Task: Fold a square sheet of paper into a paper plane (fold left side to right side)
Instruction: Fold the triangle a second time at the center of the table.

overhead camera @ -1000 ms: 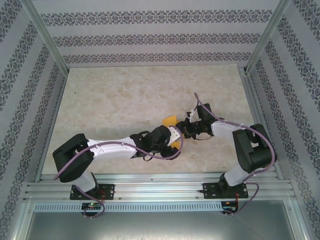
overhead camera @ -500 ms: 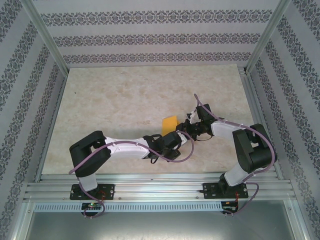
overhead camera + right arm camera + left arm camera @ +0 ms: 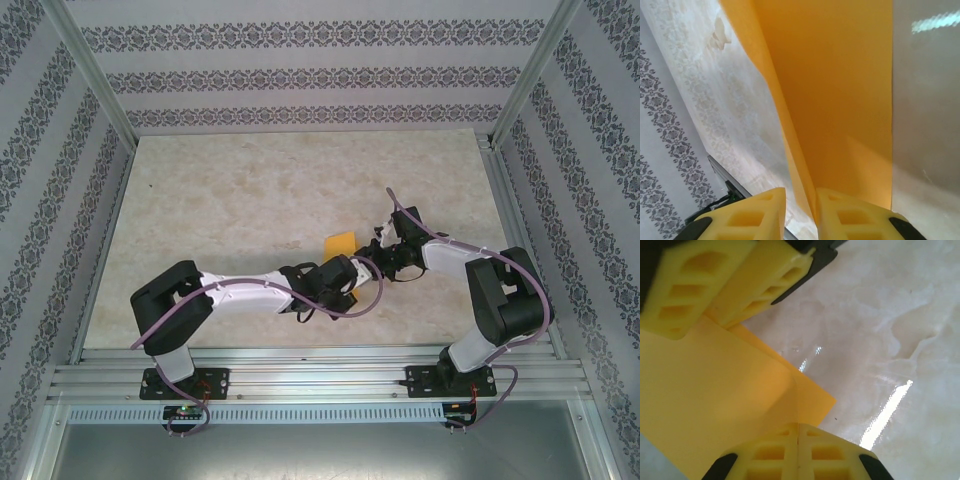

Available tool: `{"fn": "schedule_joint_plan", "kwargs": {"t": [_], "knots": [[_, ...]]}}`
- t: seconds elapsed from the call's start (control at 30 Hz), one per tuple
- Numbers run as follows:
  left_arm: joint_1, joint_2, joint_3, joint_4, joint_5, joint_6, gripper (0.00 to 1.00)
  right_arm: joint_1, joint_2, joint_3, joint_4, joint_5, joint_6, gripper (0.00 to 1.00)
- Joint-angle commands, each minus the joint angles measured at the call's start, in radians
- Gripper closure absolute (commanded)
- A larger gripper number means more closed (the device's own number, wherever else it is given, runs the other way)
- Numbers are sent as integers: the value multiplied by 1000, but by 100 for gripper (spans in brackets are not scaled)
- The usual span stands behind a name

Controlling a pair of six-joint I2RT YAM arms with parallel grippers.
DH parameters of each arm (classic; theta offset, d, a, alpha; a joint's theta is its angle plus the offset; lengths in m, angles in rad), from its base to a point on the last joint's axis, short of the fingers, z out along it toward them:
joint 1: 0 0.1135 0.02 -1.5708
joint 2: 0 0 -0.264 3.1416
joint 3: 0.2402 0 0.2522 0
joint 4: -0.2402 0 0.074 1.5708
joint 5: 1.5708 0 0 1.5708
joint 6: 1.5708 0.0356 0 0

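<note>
Left wrist view: left gripper jaws pinch the square sheet of paper. The fold looks unfinished, no paper plane yet.

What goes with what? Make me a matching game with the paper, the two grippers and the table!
Things:
1. square sheet of paper
2. left gripper
3. right gripper
4. table

Colour or state:
A. pale and marbled
B. fingers pressed tight together on the paper
C. orange-yellow
D. fingers slightly apart, paper edge between them

Pairs: 1-C, 2-B, 3-D, 4-A
</note>
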Motion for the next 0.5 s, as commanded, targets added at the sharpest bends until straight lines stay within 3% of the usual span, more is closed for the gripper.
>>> {"fn": "schedule_joint_plan", "kwargs": {"t": [0.0,0.23,0.37,0.47], "knots": [[45,-39,-33,62,113,-17,100,2,-29,25,-13,31,-43,74],[155,-71,-112,160,292,-65,100,-65,-192,-26,-25,85,-95,54],[200,-86,-148,209,355,-91,100,-76,-267,-70,-27,102,-132,55],[233,-95,-168,225,393,-104,100,-71,-325,-119,-28,118,-145,64]]}}
